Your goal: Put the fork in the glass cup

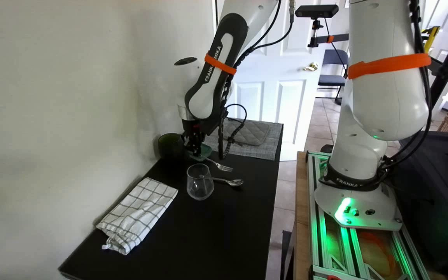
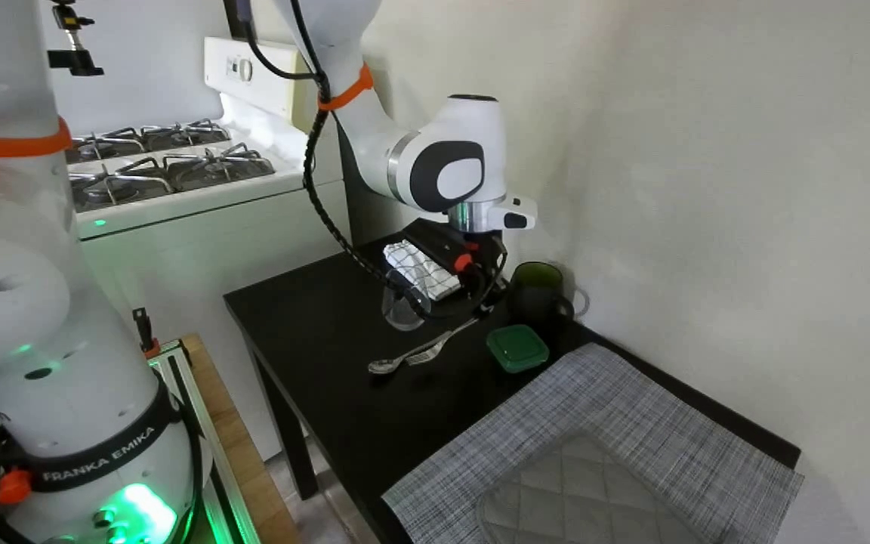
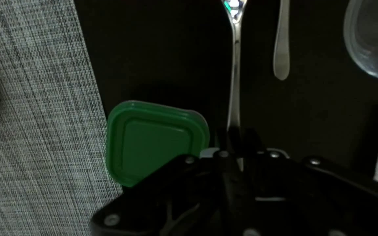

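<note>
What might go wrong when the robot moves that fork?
The gripper seems to pinch the fork near its handle's end, so it might twist or slip. The spoon lies between the fork and the glass cup, so a low swing could bump it. The fork might also tip the glass cup, which stands unheld.

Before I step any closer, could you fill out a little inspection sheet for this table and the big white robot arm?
Surface: black table along a wall, part of it under a grey placemat.
Job's things: silver fork, held by the gripper, not in the glass cup; the cup stands upright on the table.
Clutter: spoon, green lidded container, dark green mug, checked cloth, and a quilted pad on the placemat.
Gripper: low over the table, fingers closed on the fork's handle.
Cables: a black cable runs along the arm and loops near the gripper.
Surroundings: white door, chair and gas stove nearby.
</note>
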